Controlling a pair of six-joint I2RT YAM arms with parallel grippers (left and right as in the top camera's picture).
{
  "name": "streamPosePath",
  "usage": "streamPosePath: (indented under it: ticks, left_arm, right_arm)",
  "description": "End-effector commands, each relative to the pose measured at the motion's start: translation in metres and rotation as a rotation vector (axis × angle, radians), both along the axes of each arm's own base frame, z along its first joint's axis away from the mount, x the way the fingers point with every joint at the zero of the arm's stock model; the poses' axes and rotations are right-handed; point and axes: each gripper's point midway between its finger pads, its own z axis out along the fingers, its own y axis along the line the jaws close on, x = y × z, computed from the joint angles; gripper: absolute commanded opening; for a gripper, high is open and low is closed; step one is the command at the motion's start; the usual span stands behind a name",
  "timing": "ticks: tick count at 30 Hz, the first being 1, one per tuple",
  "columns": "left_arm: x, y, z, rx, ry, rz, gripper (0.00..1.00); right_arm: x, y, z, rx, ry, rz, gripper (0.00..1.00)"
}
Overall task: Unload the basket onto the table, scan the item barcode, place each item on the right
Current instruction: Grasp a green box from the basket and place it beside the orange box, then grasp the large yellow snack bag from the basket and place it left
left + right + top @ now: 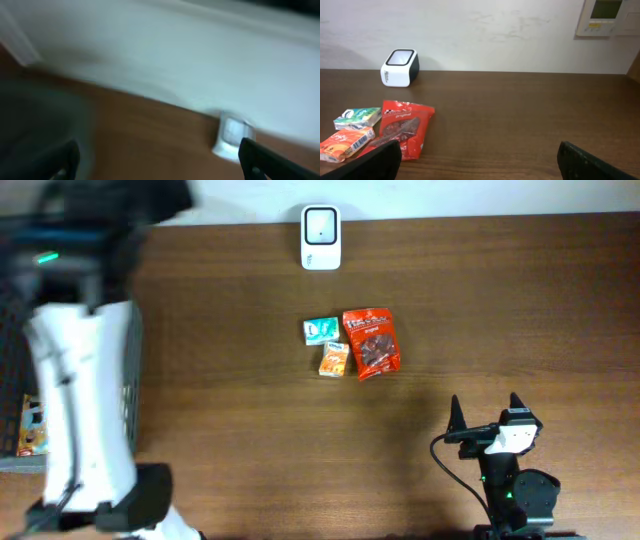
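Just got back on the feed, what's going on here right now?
Nothing is being held. Both claws are open and empty: the left claw is off to the left side, its view blurred, and the right claw sits at the front right. A red pouch, a teal box and an orange box lie together in the middle, short of the scanner at the far edge. No item is at the scanner.

The left wrist view was blurred throughout: the scanner (231, 136) was a soft white blob, and the left gripper (159, 150) showed only 2 dark fingers (272, 162), cut by the lower edge. Overhead, the blurred left arm (85, 380) hid most of a grey container (131, 395). Most print on the red pouch (372, 342), teal box (321, 330) and orange box (334, 359) was too small to read.
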Motion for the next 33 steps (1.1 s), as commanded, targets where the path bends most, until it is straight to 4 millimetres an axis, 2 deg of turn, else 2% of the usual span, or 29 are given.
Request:
streamPosePath:
  ticks: [1,2,4,5,6,7,8,9,10,12,16,22,26,27,33]
  left_arm:
    - [-0.049,0.14,-0.007,-0.113,-0.006,0.514,0.99]
    - [-0.06,0.164,-0.02,-0.123,0.043,0.568,0.99]
    - [-0.083,0.194,-0.057,-0.16,0.186,0.64,0.99]
    - [-0.088,0.202,-0.071,-0.173,0.23,0.659,0.99]
    - [-0.093,0.216,-0.096,-0.193,0.301,0.692,0.99]
    - [-0.094,0.222,-0.111,-0.197,0.343,0.708,0.99]
    - [-0.096,0.228,-0.137,-0.207,0.416,0.725,0.99]
    - [-0.097,0.231,-0.158,-0.216,0.475,0.735,0.99]
    - [-0.099,0.231,-0.17,-0.232,0.502,0.753,0.99]
    - [-0.106,0.229,-0.225,-0.289,0.631,0.821,1.0]
    - [-0.132,0.218,-0.288,-0.395,0.748,1.011,0.99]
    - [-0.15,0.219,-0.356,-0.349,0.842,1.08,0.99]
    - [-0.169,0.225,-0.367,-0.307,0.857,1.178,0.99]
    - [-0.179,0.225,-0.376,-0.321,0.866,1.218,0.99]
    - [-0.205,0.223,-0.405,-0.323,0.923,1.246,0.99]
  right_arm:
    - [0.0,-0.001,-0.003,-0.006,0.003,-0.002,0.99]
    - [0.0,-0.001,-0.003,-0.006,0.003,-0.002,0.99]
    - [0.0,-0.001,-0.003,-0.006,0.003,-0.003,0.99]
    - [0.0,-0.001,-0.003,-0.006,0.003,-0.002,0.99]
    - [0.0,-0.001,-0.003,-0.006,0.003,-0.002,0.99]
    - [0.0,-0.001,-0.003,-0.006,0.003,-0.002,0.99]
    - [0.0,-0.001,-0.003,-0.006,0.003,-0.002,0.99]
    - [0.0,-0.001,-0.003,-0.006,0.003,-0.002,0.99]
    - [0.0,-0.001,-0.003,-0.006,0.003,-0.002,0.99]
    - [0.0,-0.001,-0.003,-0.005,0.003,-0.002,0.99]
    - [0.0,-0.001,-0.003,-0.006,0.003,-0.002,0.98]
    - [0.0,-0.001,-0.003,-0.006,0.003,-0.002,0.99]
    - [0.0,-0.001,-0.003,-0.006,0.003,-0.002,0.99]
    - [0.0,-0.001,-0.003,-0.006,0.003,-0.002,0.99]
    - [0.0,-0.001,-0.003,-0.006,0.003,-0.002,0.99]
